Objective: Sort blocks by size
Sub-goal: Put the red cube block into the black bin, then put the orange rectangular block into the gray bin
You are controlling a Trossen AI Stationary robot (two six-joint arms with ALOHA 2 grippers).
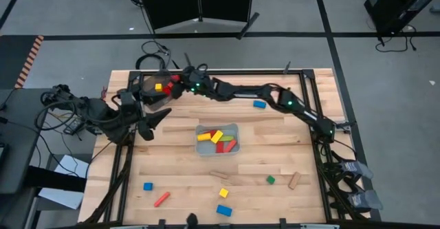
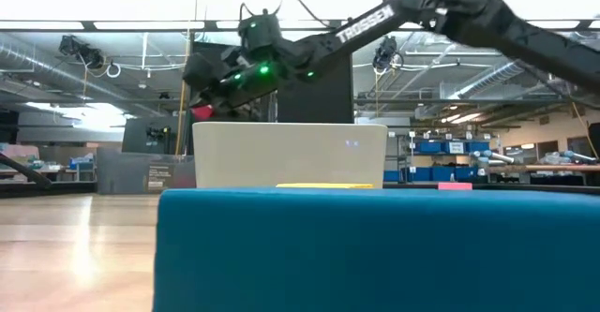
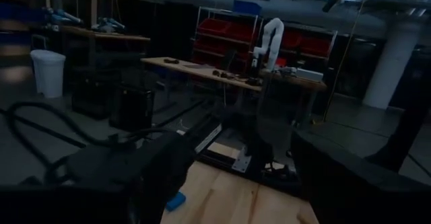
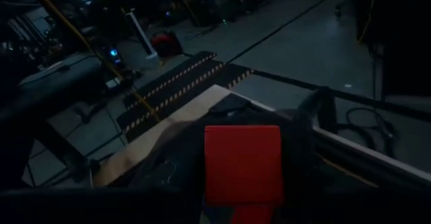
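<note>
A red block (image 4: 242,163) sits tight in my right claw (image 4: 244,177) over the bowl (image 1: 148,91) (light, hard, gripped by flat sides). My left claw (image 1: 152,122) waits wide.

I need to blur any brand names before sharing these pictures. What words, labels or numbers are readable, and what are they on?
"TROSSEN", white letters along the right arm in the low view.
Box in the room behind the table, low view: a label, too small to read.
Blocks, clear tray and dark bowl: no writing visible.
Wrist views: nothing readable.
</note>
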